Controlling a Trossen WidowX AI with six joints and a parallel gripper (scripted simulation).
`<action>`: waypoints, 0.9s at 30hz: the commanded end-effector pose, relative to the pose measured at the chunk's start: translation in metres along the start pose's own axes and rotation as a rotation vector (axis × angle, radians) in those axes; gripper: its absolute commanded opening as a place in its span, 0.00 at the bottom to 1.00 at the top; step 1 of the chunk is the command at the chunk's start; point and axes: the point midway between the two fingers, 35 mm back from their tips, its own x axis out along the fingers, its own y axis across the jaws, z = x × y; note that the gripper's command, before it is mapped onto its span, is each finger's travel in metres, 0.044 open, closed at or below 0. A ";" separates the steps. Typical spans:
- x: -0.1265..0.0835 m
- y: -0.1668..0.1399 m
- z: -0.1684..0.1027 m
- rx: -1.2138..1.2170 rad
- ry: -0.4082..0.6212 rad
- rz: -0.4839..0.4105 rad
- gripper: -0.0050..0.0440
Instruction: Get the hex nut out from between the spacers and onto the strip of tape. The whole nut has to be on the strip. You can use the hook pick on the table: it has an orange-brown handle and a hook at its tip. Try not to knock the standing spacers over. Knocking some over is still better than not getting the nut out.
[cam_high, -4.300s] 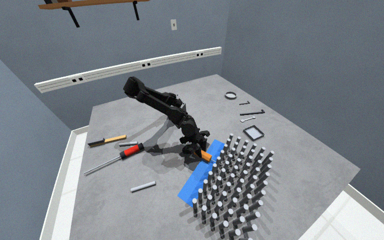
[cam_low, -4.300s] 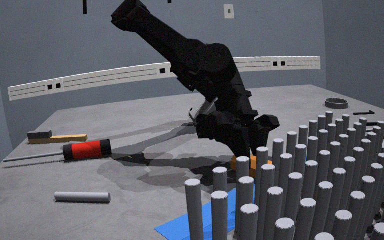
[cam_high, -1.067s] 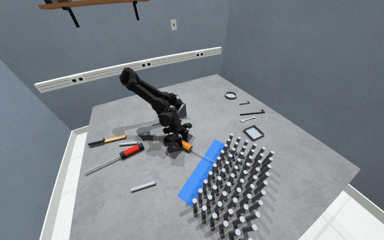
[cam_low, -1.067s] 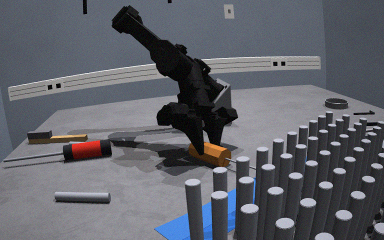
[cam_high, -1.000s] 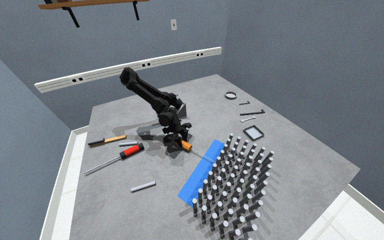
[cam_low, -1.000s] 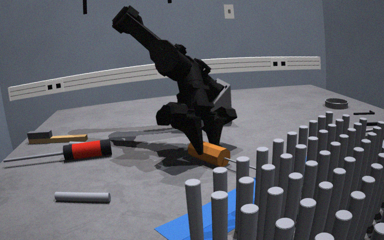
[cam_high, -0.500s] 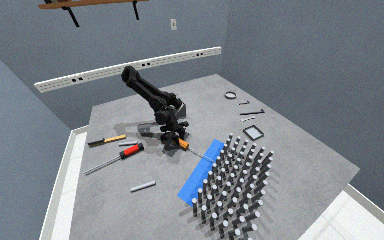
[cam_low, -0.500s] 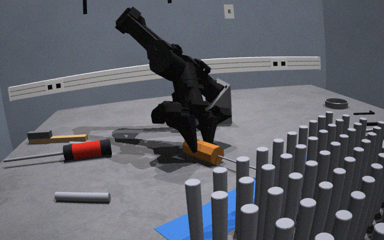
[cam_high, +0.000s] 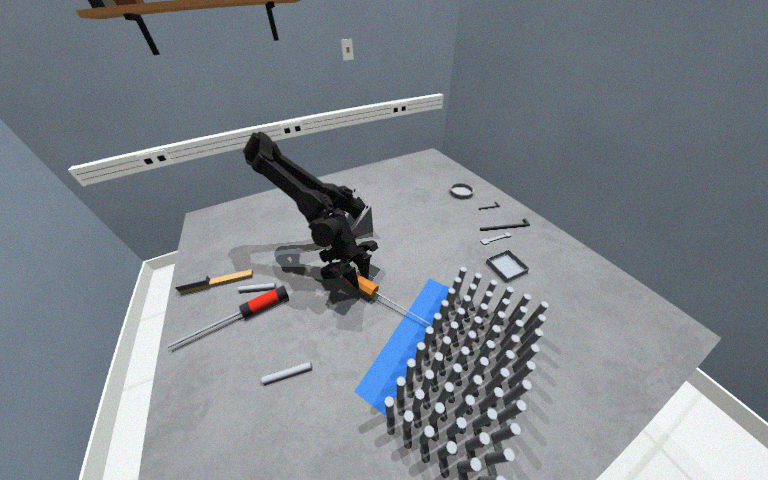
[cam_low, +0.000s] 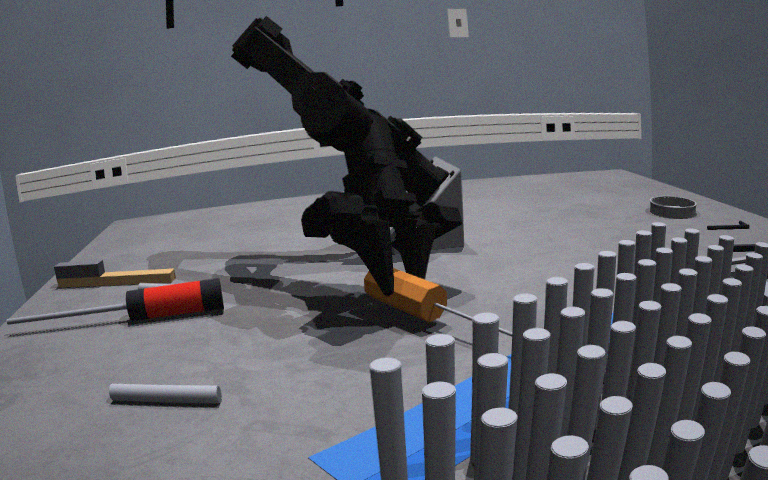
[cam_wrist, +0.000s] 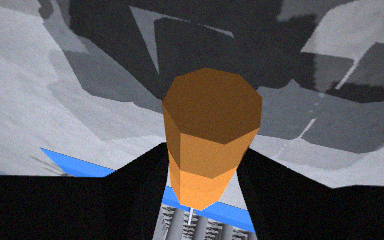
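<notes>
My gripper (cam_high: 352, 275) is shut on the orange-brown handle of the hook pick (cam_high: 368, 286), low over the table. It shows in the exterior view (cam_low: 403, 293) and fills the wrist view (cam_wrist: 210, 135) between my dark fingers. The pick's thin shaft (cam_high: 403, 308) reaches across the blue tape strip (cam_high: 404, 342) toward the near edge of the standing grey spacers (cam_high: 472, 367). The hook tip is too thin to make out. The hex nut is hidden among the spacers in all views.
A red-handled screwdriver (cam_high: 232, 316), a brush (cam_high: 214, 281) and two loose grey cylinders (cam_high: 286, 373) lie to the left. A ring (cam_high: 461, 190), small black tools (cam_high: 504, 225) and a small tray (cam_high: 506, 265) lie beyond the spacers.
</notes>
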 end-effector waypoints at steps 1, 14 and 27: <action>-0.008 0.012 -0.009 0.018 0.029 0.029 0.00; -0.018 0.011 -0.012 0.008 0.066 0.019 0.00; -0.034 0.008 0.014 0.003 0.059 0.011 0.00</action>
